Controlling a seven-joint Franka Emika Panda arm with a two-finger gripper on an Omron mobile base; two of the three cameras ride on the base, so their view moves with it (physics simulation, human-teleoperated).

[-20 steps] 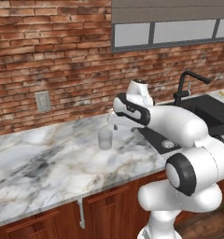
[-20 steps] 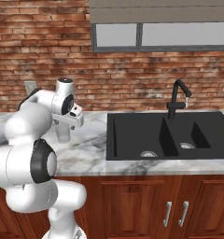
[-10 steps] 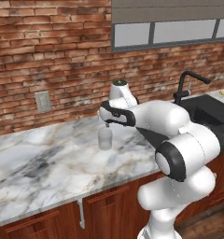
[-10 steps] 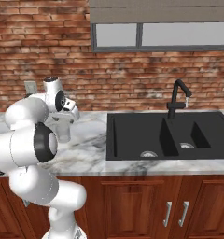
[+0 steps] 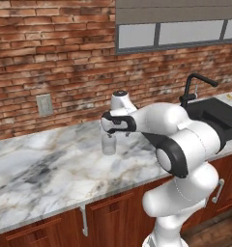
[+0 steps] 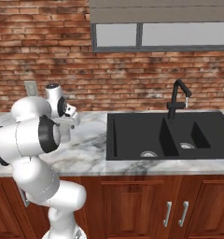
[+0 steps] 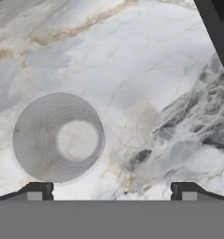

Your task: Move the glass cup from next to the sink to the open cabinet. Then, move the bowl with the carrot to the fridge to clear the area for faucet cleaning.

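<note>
Gripper (image 7: 109,192) has swung left to hover over the glass cup (image 7: 58,137) on the bench (image 5: 50,164), fingers wide, seemingly off-centre; grasp pending.

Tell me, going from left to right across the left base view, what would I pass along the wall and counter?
Wall outlet → glass cup, standing on the marble counter under the robot's open gripper → black faucet → black sink at the right edge.

Place: home kitchen | Signs: black sink (image 6: 167,135) and faucet (image 6: 178,98), marble counter (image 5: 45,169), wooden cabinets (image 6: 132,205), brick wall (image 5: 55,58)
</note>
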